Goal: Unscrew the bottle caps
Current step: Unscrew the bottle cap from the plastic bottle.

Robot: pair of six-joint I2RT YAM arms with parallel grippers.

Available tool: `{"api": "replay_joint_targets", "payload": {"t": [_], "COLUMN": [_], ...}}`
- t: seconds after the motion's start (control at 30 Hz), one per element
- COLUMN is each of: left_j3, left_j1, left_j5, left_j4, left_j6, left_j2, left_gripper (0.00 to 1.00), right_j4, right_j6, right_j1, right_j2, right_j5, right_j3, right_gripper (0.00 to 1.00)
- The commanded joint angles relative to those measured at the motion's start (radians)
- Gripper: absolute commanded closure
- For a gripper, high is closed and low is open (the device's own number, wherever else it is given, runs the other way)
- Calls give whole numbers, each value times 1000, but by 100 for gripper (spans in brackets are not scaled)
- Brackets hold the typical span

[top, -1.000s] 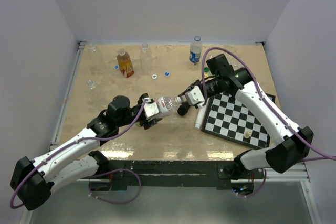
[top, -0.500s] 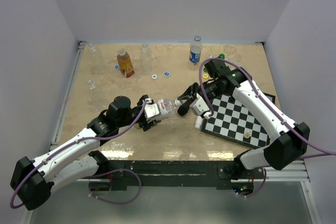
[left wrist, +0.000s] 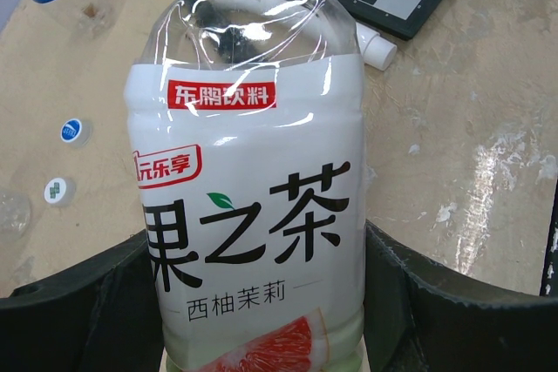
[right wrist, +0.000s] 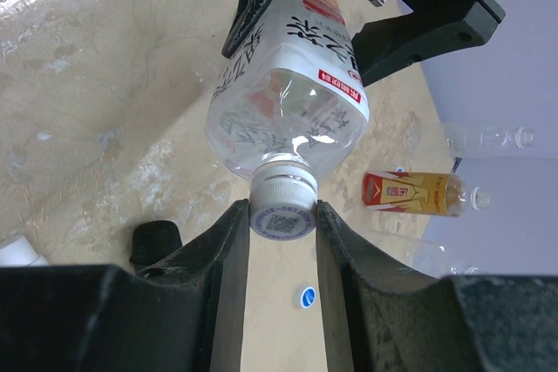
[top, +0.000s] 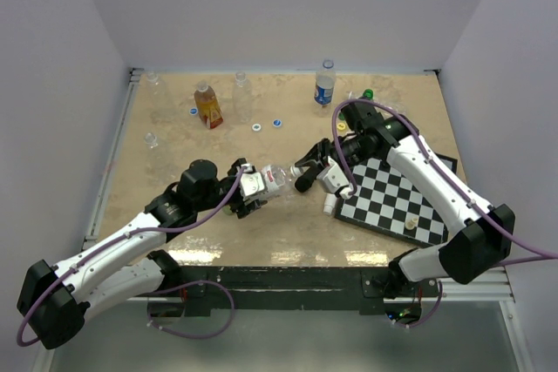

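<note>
1. The table (top: 174, 141) is taken in from above. The work is done over its middle, just left of the chessboard (top: 397, 202), where both arms are brought inward to one meeting place.
2. The tea bottle (left wrist: 253, 215) (clear plastic, with a white label printed in Chinese) is carried clear of the tabletop between the two arms. Its long axis lies roughly level and runs across the table, with the base turned toward the left arm and the neck toward the right arm.
3. The left gripper (top: 255, 184) is clamped about the labelled body of the bottle. In the left wrist view a black finger is pressed against each side of the label, so the body is judged to be held against turning.
4. The right gripper (right wrist: 282, 219) is closed on the cap (right wrist: 282, 205), with one finger touching each side of the ribbed rim.
5. The cap, white with a printed code on its top, is screwed onto the neck and faces straight into the right wrist.
   - The bottle's axis is lined up with that wrist, and the coming move is judged to be an opening of the right gripper to let go of the cap while the left grip is kept fixed.
   - Only the right arm is placed at the cap.
   - Whether the thread has been loosened at all cannot be told.
</note>
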Motion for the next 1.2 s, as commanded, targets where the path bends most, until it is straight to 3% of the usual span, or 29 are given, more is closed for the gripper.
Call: {"api": "replay_joint_targets", "payload": {"t": [0.0,0.13,0.23,0.27,0.3,0.7,0.77,0.87,0.9,1.03,1.17], "left_j3": [11,11,11,11,11,11,13,11,11,11,11], "left_j1": [18,16,18,16,16,16,18,16,18,18,18], "left_j5": [-66,-64,-64,-66,-66,-67,-69,-69,-67,-66,-69], "left_j4": [32,32,32,33,32,33,33,33,33,35,33], "left_j6": [-15,-15,-14,-15,-15,-15,-14,-14,-14,-15,-17], "left_j2": [-12,-9,-9,-11,-9,-9,-9,-9,-9,-6,-6], "left_gripper": [100,100,100,100,100,100,100,100,100,100,100], "right_j4": [-52,-47,-49,-50,-52,-23,70,354,393,217,219], "right_j6": [-5,9,29,33,38,186,444,1082,1222,1224,1302], "right_j1": [-13,-19,-28,-33,-37,-108,-116,-117,-117,-117,-117], "right_j2": [-43,-49,-60,-64,-69,-146,-169,-195,-193,-131,-114], "right_j5": [-24,-38,-59,-68,-77,-108,-96,58,106,44,-4], "right_j3": [-13,-21,-28,-31,-35,-82,-85,-96,-96,-50,-41], "right_gripper": [86,62,36,16,2,2,2,2,2,2,2]}}
